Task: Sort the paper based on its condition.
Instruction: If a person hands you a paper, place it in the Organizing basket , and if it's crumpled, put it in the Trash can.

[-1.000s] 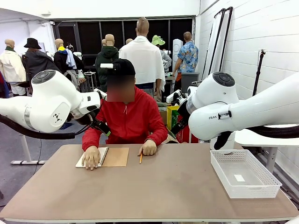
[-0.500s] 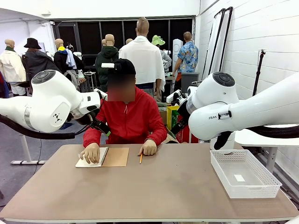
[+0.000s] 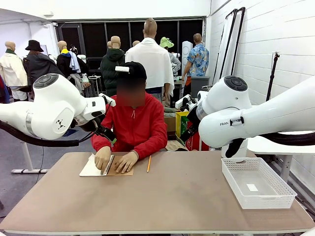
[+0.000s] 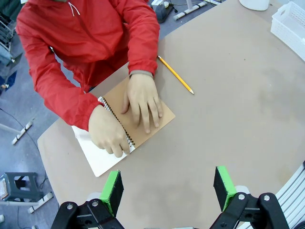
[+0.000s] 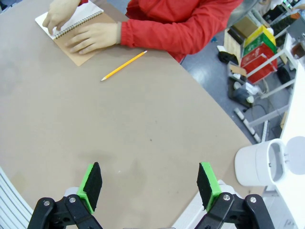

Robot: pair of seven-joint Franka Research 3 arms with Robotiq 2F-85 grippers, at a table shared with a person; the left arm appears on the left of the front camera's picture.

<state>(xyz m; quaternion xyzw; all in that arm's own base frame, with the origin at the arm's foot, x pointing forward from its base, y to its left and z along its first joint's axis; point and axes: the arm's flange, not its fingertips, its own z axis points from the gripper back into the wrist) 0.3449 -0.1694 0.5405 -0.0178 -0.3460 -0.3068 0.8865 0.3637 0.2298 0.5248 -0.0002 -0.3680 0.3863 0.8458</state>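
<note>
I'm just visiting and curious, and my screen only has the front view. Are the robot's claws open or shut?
Observer: The left claw is open, green pads wide apart, over bare table just short of the notebook.
Operator: And the other one?
Observer: The right claw is open too, with nothing between its pads.
Operator: Which way does the pencil point?
Observer: The pencil has its sharpened tip turned away from the person.
</note>
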